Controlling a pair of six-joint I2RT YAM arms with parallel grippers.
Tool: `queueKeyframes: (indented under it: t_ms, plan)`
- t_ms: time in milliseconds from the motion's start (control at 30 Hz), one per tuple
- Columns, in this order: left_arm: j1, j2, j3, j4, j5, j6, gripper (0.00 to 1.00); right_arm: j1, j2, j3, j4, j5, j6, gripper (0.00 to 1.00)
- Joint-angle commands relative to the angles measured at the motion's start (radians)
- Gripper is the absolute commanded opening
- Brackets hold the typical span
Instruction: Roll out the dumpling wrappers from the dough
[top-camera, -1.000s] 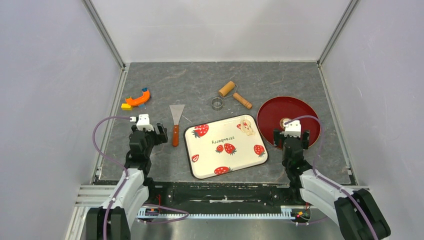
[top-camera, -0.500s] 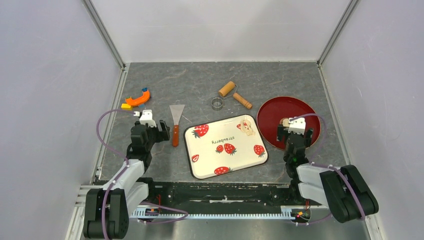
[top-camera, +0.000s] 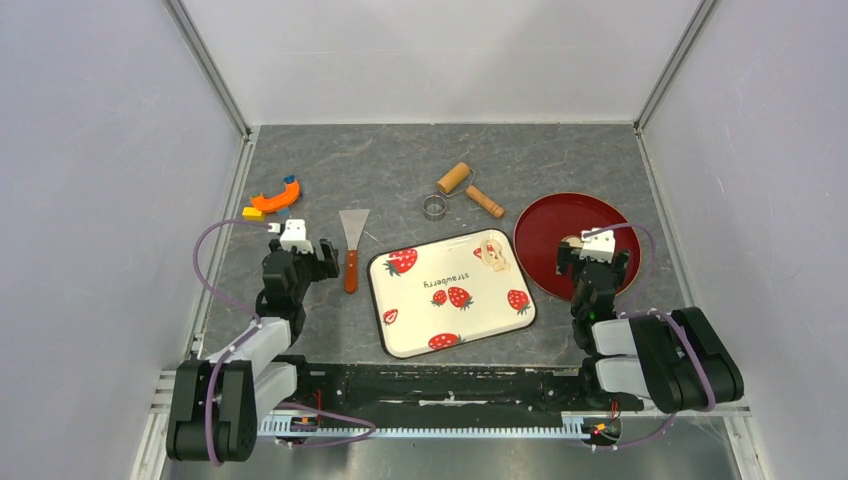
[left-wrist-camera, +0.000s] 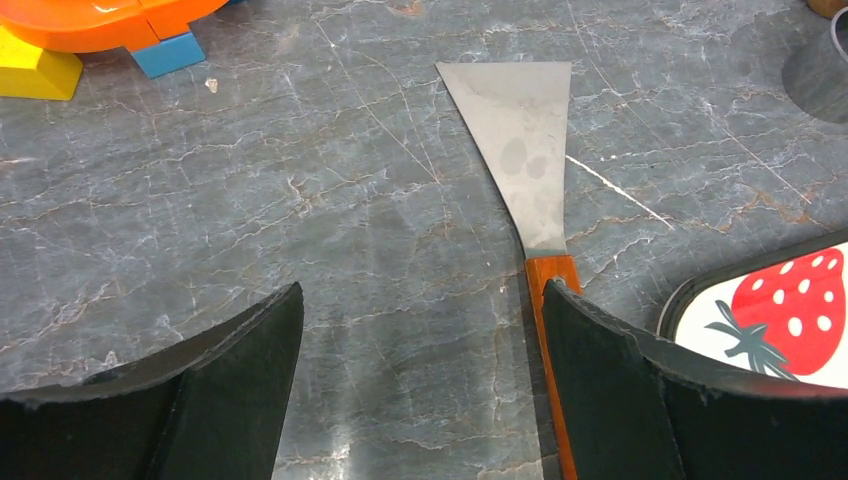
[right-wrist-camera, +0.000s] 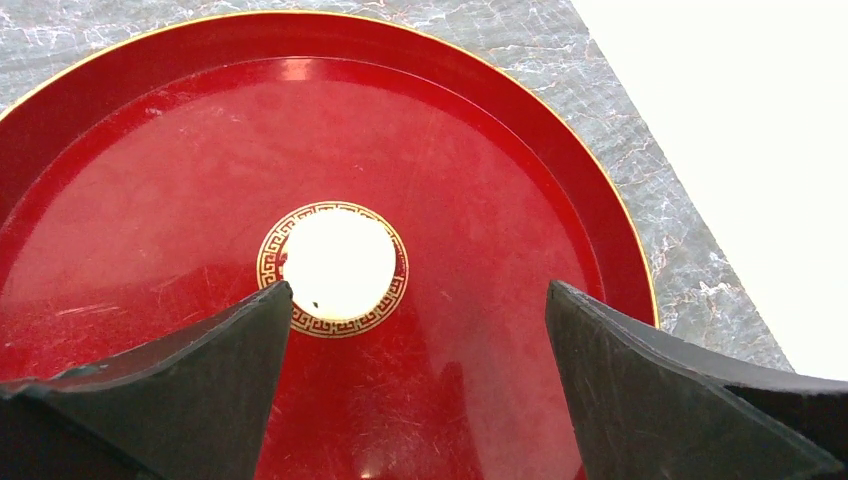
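The dough (top-camera: 494, 252), a small pale irregular piece, lies in the far right corner of the strawberry-print tray (top-camera: 410, 325). A pale round disc (right-wrist-camera: 340, 265) sits at the centre of the red plate (right-wrist-camera: 480, 150) inside a gold pattern; I cannot tell whether it is a dumpling wrapper or print. My right gripper (right-wrist-camera: 419, 287) hangs open just above the plate's near half (top-camera: 592, 258), nothing between its fingers. My left gripper (left-wrist-camera: 422, 290) is open over bare table left of the tray (top-camera: 300, 255), its right finger beside the scraper's orange handle (left-wrist-camera: 545, 330).
A metal scraper (top-camera: 351, 245) lies between my left gripper and the tray. A wooden roller (top-camera: 468, 188) and a metal ring cutter (top-camera: 433, 207) lie behind the tray. An orange toy with yellow and blue blocks (top-camera: 272, 198) is at the far left. Walls close three sides.
Both arms have moved slightly forward. The left gripper shifted slightly forward; the right gripper shifted slightly right over the plate. Both stay open.
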Motion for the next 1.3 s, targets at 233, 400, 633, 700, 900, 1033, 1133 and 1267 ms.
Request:
queueKeyframes:
  t_ms: [233,400,633,700,900,1033,1133,1267]
  plan:
    - [0.002,0.23,0.105,0.268,0.049,0.039,0.92,-0.03,0.068,0.001,0.159,-0.05,-0.021,0.98]
    - [0.002,0.335,0.13,0.356,0.062,0.053,0.92,-0.03,0.069,0.001,0.158,-0.052,-0.021,0.98]
    - [0.002,0.465,0.112,0.512,0.057,0.055,0.92,-0.03,0.07,0.004,0.154,-0.052,-0.021,0.98]
    - [0.002,0.459,0.108,0.513,0.036,0.049,0.92,-0.03,0.072,0.005,0.153,-0.051,-0.021,0.98]
    - [0.002,0.468,0.118,0.509,0.01,0.038,0.93,-0.03,0.072,0.004,0.158,-0.05,-0.022,0.98]
    - [0.002,0.466,0.118,0.505,0.009,0.038,0.93,-0.03,0.071,0.004,0.157,-0.05,-0.022,0.98]
    - [0.002,0.465,0.118,0.505,0.01,0.038,0.92,-0.03,0.072,0.004,0.158,-0.05,-0.022,0.98]
    - [0.002,0.466,0.118,0.505,0.01,0.038,0.93,-0.03,0.071,0.004,0.159,-0.05,-0.022,0.98]
